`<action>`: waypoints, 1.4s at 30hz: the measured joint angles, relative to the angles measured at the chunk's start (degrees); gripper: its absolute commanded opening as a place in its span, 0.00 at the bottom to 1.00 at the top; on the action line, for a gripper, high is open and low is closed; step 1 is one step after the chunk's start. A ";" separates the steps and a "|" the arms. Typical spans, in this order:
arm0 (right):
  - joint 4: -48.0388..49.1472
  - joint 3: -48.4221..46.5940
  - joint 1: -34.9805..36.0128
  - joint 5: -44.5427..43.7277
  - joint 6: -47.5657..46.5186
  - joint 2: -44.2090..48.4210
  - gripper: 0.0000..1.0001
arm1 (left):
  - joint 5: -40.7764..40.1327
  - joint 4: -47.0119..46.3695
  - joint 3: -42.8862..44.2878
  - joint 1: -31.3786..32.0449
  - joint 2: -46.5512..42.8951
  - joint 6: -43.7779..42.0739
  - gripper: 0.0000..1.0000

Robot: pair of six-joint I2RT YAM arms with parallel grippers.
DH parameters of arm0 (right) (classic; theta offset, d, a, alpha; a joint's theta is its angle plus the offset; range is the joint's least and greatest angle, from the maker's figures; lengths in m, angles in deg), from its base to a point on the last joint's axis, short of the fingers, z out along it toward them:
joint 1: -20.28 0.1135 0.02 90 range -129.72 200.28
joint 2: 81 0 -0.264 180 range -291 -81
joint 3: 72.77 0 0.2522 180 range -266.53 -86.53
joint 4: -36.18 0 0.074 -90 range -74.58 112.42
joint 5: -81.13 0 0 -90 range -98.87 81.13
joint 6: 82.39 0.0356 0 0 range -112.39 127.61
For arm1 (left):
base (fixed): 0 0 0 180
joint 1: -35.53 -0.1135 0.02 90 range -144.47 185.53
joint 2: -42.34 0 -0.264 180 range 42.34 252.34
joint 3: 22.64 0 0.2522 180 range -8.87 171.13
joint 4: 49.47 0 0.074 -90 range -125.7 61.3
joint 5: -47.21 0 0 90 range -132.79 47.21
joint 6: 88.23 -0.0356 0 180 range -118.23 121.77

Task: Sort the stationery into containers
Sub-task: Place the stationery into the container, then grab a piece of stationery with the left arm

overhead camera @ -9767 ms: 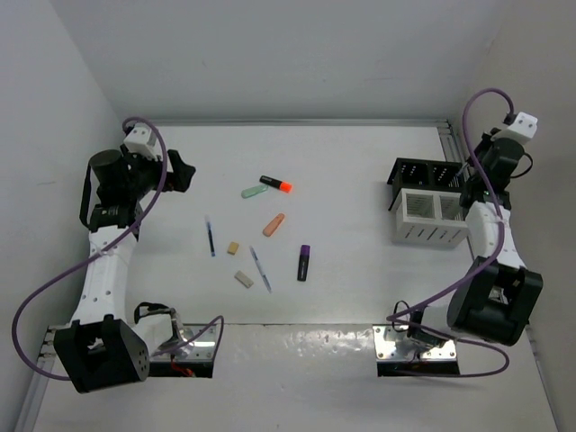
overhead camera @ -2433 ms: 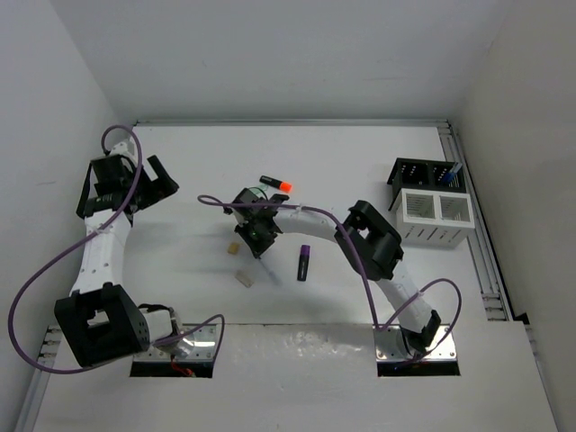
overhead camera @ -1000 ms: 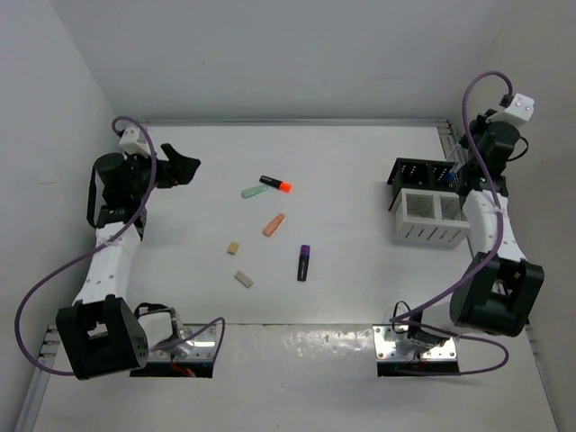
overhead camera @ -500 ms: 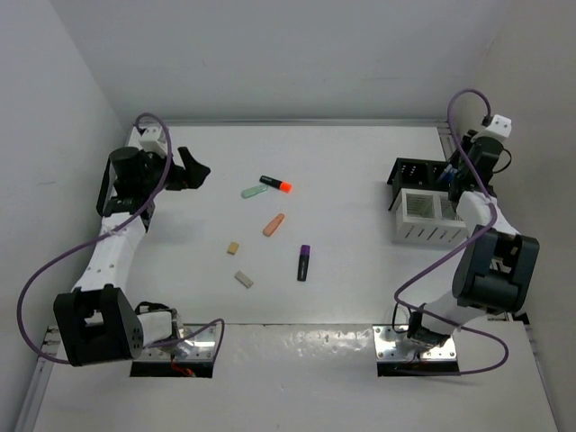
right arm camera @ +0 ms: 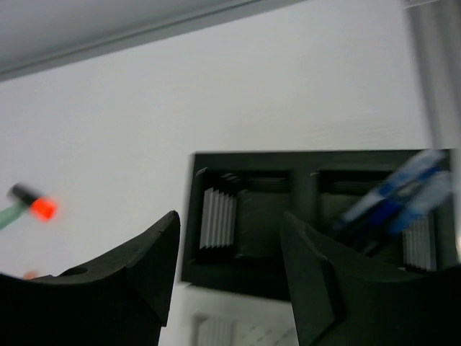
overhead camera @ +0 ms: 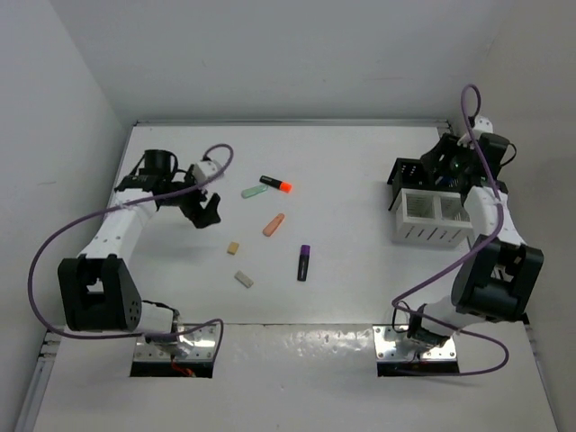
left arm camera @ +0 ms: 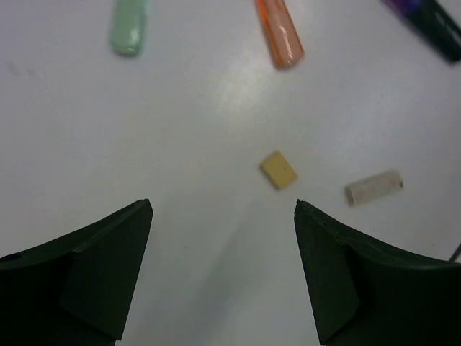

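Observation:
On the table lie a mint green highlighter (overhead camera: 252, 192) (left arm camera: 130, 32), an orange-tipped black one (overhead camera: 275, 184) (right arm camera: 32, 203), an orange one (overhead camera: 274, 224) (left arm camera: 281, 36) and a purple-black one (overhead camera: 304, 262) (left arm camera: 428, 14). Two beige erasers (overhead camera: 233, 246) (overhead camera: 244, 279) (left arm camera: 279, 170) (left arm camera: 373, 187) lie nearer the front. My left gripper (overhead camera: 208, 213) (left arm camera: 223, 205) hangs open and empty just left of the erasers. My right gripper (overhead camera: 438, 160) (right arm camera: 229, 216) is open and empty over the black organiser (overhead camera: 412, 173) (right arm camera: 252, 274). Blue pens (right arm camera: 400, 198) stand in its right compartment. The white slatted box (overhead camera: 432, 232) sits in front of the organiser.
A metal rail (overhead camera: 447, 135) runs along the table's right edge, close behind the containers. White walls close in the back and both sides.
My left arm has swung from the far left in towards the erasers. My right gripper has shifted left and down over the black organiser.

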 measured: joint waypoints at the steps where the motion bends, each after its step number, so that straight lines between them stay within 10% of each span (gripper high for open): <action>1: -2.78 -0.42 0.35 3.61 0.07 1.05 0.57 | 0.20 3.02 -0.33 0.79 0.66 -4.26 0.85; 9: -19.04 4.57 10.01 17.81 -1.14 9.77 0.59 | 0.26 9.84 -9.79 12.50 0.26 -24.50 0.81; 30: -35.45 11.67 12.35 23.21 -1.77 15.47 0.58 | -7.23 -2.27 -19.45 30.21 5.84 -36.50 0.71; 42: -33.99 12.90 15.80 24.35 1.40 16.79 0.57 | -9.64 -4.31 -23.80 30.75 4.00 -36.50 0.35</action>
